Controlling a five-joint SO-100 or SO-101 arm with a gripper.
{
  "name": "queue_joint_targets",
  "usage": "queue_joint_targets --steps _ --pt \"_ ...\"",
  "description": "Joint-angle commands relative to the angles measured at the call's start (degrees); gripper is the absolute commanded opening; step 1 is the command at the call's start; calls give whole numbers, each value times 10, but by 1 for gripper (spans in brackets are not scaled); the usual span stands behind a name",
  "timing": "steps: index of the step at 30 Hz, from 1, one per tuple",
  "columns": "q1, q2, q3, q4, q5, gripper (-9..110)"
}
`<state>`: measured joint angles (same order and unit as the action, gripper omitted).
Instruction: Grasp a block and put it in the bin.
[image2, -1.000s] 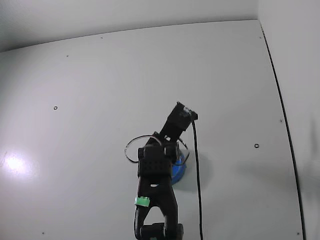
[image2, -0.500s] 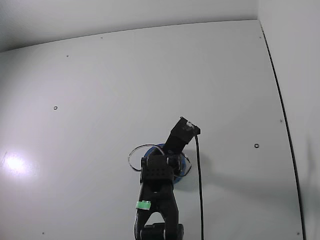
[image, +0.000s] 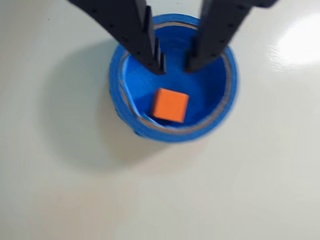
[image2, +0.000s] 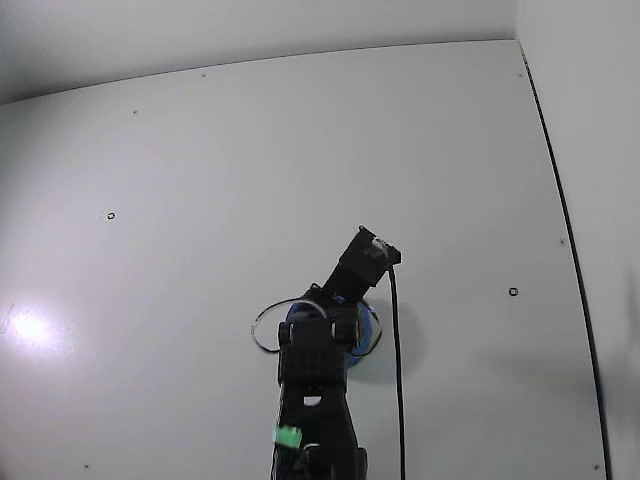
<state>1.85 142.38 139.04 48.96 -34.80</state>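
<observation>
In the wrist view an orange-red block (image: 170, 105) lies on the floor of the round blue bin (image: 226, 107), toward its near side. My gripper (image: 174, 66) hangs over the bin's far half, nearly closed, with nothing between its two black fingers (image: 150, 47). The block sits free, below the fingertips and apart from them. In the fixed view the black arm covers most of the bin (image2: 364, 338); only a blue sliver of it shows on each side of the arm, and the block and the gripper's fingers are hidden there.
The bin stands on a plain white table (image2: 200, 200) with small dark screw holes (image2: 513, 292). A black cable (image2: 397, 380) runs down beside the arm. The table's right edge (image2: 560, 210) is a dark line at the far right.
Over the last second the arm shifted slightly above the bin, dipping lower half a second ago and then rising and straightening a little. The bin stayed in place.
</observation>
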Motion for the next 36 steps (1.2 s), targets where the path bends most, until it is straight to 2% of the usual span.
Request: queue_joint_targets --steps 1,5,12,18,23,28,36 --pt "4 160 -11 -2 4 3" --pt "4 294 -9 -2 40 0" --pt "7 504 -11 -2 270 0" --pt "31 490 -9 39 395 0" --pt "29 480 31 149 478 0" --pt "27 479 111 219 471 0" --pt "26 482 190 227 399 0"
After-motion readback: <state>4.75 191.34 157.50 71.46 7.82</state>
